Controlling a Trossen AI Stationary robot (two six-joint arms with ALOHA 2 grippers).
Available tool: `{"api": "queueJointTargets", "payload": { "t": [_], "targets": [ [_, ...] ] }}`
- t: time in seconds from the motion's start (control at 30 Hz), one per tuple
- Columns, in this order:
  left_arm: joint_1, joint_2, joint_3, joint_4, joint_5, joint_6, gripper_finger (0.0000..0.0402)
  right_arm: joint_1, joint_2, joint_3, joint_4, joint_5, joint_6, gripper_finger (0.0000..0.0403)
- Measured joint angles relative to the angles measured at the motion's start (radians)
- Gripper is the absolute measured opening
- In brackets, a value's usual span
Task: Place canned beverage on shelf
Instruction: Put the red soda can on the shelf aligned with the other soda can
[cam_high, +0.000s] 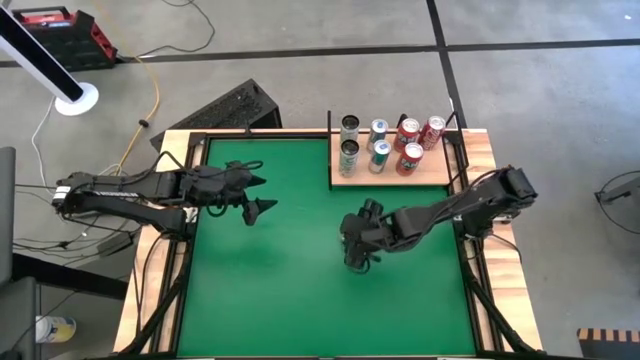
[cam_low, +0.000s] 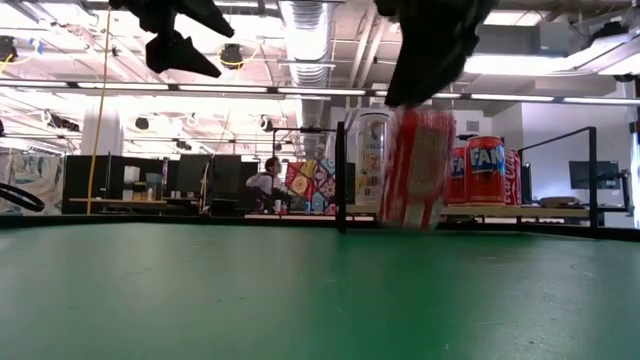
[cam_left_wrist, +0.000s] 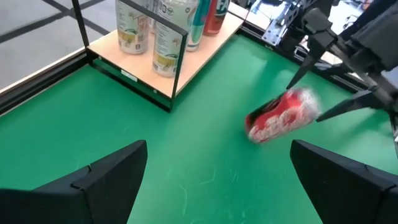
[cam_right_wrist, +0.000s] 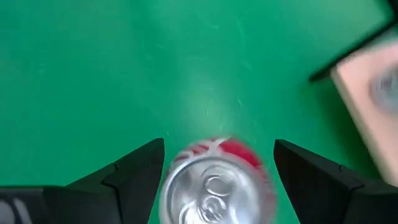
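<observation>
An orange can (cam_low: 487, 170) on the shelf (cam_low: 520, 211) read "FAN"; the red can at its three o'clock (cam_low: 513, 176) bore white Coca-Cola script.

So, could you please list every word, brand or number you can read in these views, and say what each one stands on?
"FAN": on an orange can standing on the shelf, low view; the rest of the word is hidden.
Red can between the right gripper fingers: white lettering, too blurred to read.
Pale cans on the shelf: print too small to read.
Other shelf cans, high view: too small to read.
</observation>
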Motion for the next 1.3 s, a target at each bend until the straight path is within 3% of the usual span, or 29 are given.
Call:
{"api": "queueJointTargets", "payload": {
  "t": [0.27,0.43,0.87,1.3],
  "targets": [
    [0.0,0.0,0.0,0.019,-0.007,-0.02,0.038,-0.092,-0.102,0.0,0.031,-0.286,-0.283,0.0325],
    [0.0,0.0,0.0,0.02,-0.006,-0.045,0.038,-0.162,-0.135,0.001,0.019,-0.33,-0.325,0.0325],
    [0.0,0.0,0.0,0.017,-0.006,-0.057,0.038,-0.271,-0.126,0.003,-0.004,-0.331,0.053,0.0326],
    [0.0,0.0,0.0,0.009,-0.012,-0.036,0.038,-0.271,-0.014,0.002,-0.027,-0.329,0.114,0.0326]
  ]
}}
